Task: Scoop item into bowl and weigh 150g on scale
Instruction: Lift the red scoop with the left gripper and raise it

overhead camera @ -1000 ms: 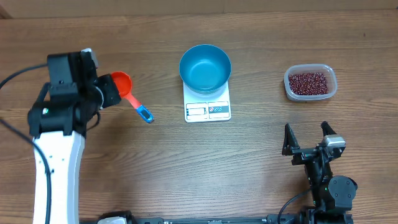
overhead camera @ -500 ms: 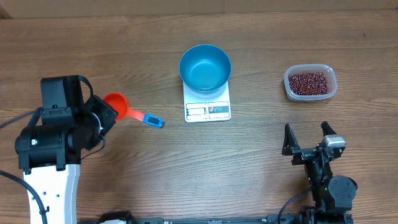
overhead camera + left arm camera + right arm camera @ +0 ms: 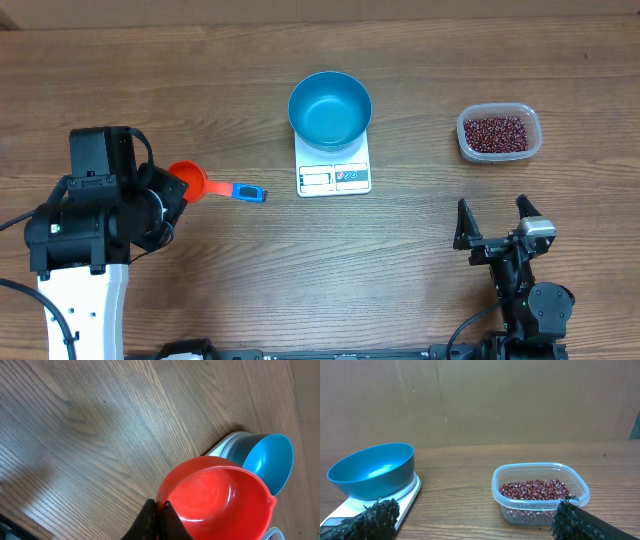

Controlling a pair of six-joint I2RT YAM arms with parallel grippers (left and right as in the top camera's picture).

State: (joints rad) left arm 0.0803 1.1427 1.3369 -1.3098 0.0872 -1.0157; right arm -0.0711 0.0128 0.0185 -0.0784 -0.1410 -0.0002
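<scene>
I've got the empty scoop (image 3: 188,180) in the left gripper (image 3: 158,511); the right gripper (image 3: 491,208) stands open.

From my wrist camera the left jaws are pinched shut on the scoop's orange-red rim, and its cup has nothing in it. Overhead, the scoop sits left of the scale (image 3: 334,177), with its blue handle tip pointing toward the scale and not touching it. The blue bowl (image 3: 330,110) rests on the scale's back half and overhangs it, and it looks empty to me. The beans (image 3: 496,132) lie heaped in the clear tub (image 3: 500,106), well to the right of the scale. My right gripper is near the front edge of the table (image 3: 400,260), its fingers spread wide and holding nothing.
</scene>
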